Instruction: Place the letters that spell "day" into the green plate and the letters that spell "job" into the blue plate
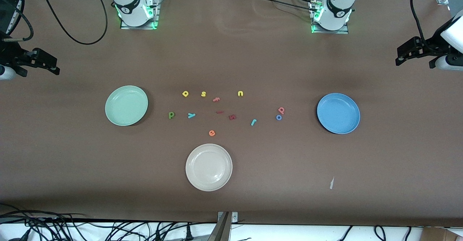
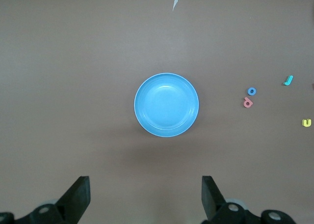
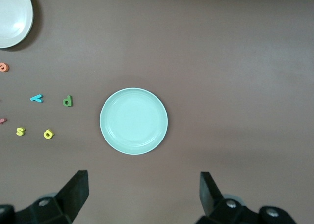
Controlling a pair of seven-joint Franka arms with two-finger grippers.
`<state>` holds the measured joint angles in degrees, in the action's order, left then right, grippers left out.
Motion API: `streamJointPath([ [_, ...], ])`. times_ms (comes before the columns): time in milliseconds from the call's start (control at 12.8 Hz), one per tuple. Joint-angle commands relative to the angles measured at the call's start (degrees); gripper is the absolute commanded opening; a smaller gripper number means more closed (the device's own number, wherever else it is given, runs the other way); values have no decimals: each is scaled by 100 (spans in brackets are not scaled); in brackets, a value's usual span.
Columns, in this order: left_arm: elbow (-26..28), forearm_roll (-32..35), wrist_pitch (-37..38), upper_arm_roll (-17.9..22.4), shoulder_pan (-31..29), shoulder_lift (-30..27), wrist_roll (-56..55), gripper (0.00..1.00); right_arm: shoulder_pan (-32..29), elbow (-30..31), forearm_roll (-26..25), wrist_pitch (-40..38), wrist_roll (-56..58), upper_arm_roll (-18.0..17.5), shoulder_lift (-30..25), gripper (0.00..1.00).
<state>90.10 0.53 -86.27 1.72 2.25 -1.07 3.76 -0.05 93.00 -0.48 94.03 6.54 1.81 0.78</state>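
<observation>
The green plate (image 1: 126, 105) lies toward the right arm's end, the blue plate (image 1: 338, 113) toward the left arm's end. Between them lie the green "d" (image 1: 171, 115), light blue "y" (image 1: 191, 115) and yellow "a" (image 1: 185, 93). Closer to the blue plate are the teal "j" (image 1: 254, 122), blue "o" (image 1: 278, 117) and pinkish "b" (image 1: 281, 109). My left gripper (image 2: 145, 194) hangs open and empty high over the table beside the blue plate (image 2: 166, 105). The right gripper (image 3: 144, 192) is likewise open and empty, high beside the green plate (image 3: 133, 121).
A cream-white plate (image 1: 208, 167) sits nearer the front camera than the letters. Other letters lie among them: yellow "s" (image 1: 203, 94), yellow "u" (image 1: 240, 93), pink "f" (image 1: 216, 99), orange "e" (image 1: 212, 133), a dark red letter (image 1: 232, 117). A paper scrap (image 1: 331, 183) lies near the front edge.
</observation>
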Motion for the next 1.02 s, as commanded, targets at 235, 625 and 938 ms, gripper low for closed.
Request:
streamJointPath([
  [235,-168,-132,137,30,-6,55,29,100,-21,-160,13,-95,-13,3,62,100],
  [625,-168,-132,137,39,-23,55,29,100,-13,-160,5,-95,-13,3,62,100],
  [938,-168,-141,137,30,-15,55,29,100,-4,-168,5,-95,-12,-6,62,100],
])
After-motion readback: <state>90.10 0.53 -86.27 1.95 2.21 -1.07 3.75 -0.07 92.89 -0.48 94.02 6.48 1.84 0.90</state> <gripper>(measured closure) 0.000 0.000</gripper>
